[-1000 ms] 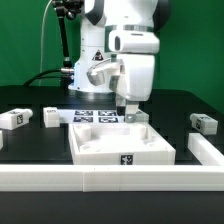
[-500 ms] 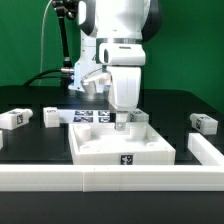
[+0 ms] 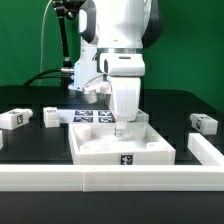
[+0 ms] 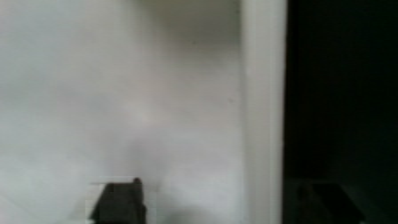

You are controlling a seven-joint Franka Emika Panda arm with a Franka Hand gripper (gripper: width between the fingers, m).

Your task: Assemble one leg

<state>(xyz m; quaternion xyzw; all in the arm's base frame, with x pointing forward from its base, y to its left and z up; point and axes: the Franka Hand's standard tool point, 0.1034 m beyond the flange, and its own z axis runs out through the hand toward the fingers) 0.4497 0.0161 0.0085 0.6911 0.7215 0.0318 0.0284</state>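
Hanging low over the wide white raised-rim plastic tray (image 3: 95, 152), our end effector (image 3: 122, 128) hides its grip; we cannot tell.

You have tray (image 3: 95, 154) at centre of table (image 3: 30, 142); marker board (image 3: 92, 115) just behind it. Gripper (image 3: 121, 128) above tray's rear part. Near-left leg (image 3: 50, 117) on table at marker board's end, exterior view's left; far-left leg (image 3: 12, 119) farther out, same side. Right leg (image 3: 203, 122) well apart from tray, exterior view's right.
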